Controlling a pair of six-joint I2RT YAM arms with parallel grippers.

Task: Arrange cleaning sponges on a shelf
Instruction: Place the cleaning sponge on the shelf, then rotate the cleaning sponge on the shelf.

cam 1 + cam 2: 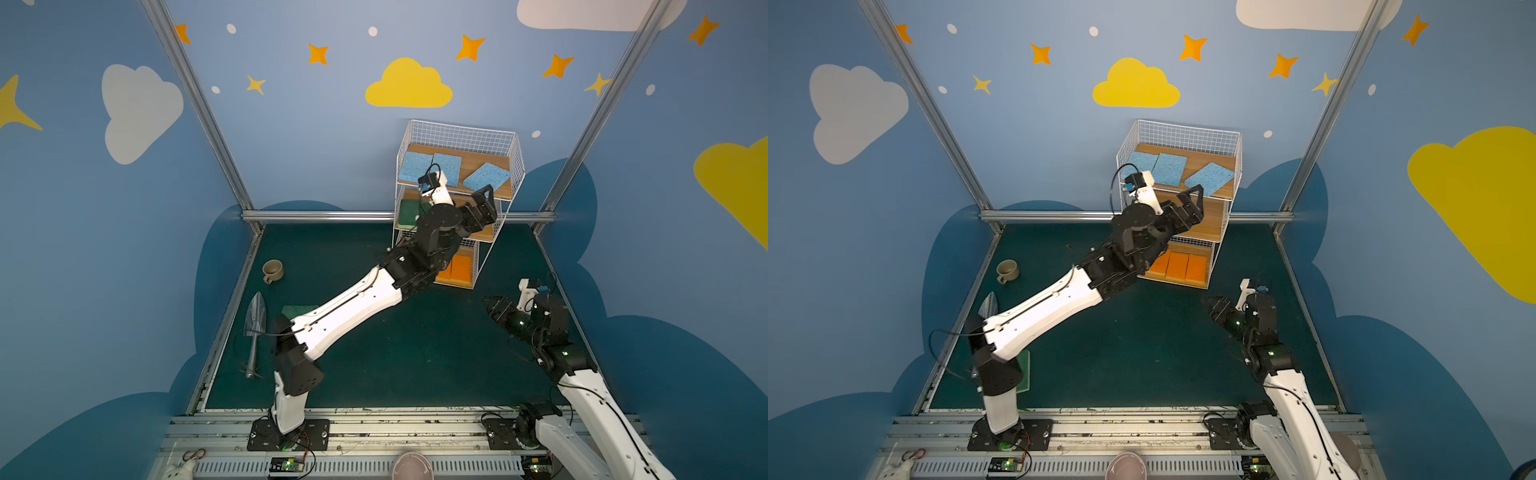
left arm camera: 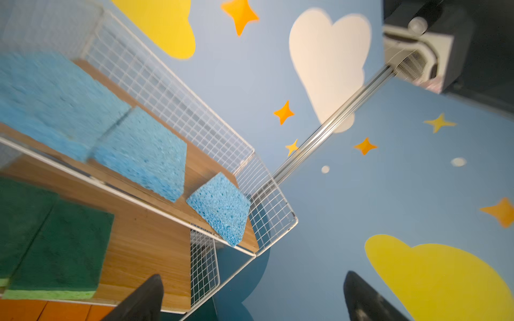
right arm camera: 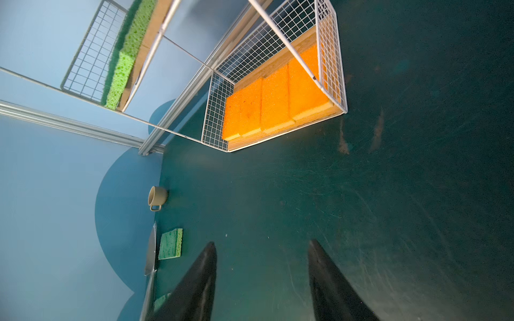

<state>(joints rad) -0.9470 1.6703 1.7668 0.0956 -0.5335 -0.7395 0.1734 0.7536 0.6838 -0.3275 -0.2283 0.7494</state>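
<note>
1 beige mug stands on the dark green table mat, near its left edge. 1 metal trowel lies flat just in front of it, blade toward the mug. The blue walls carry painted clouds and stars.

Left gripper high, jaws spread wide; right gripper low, jaws apart.
</note>
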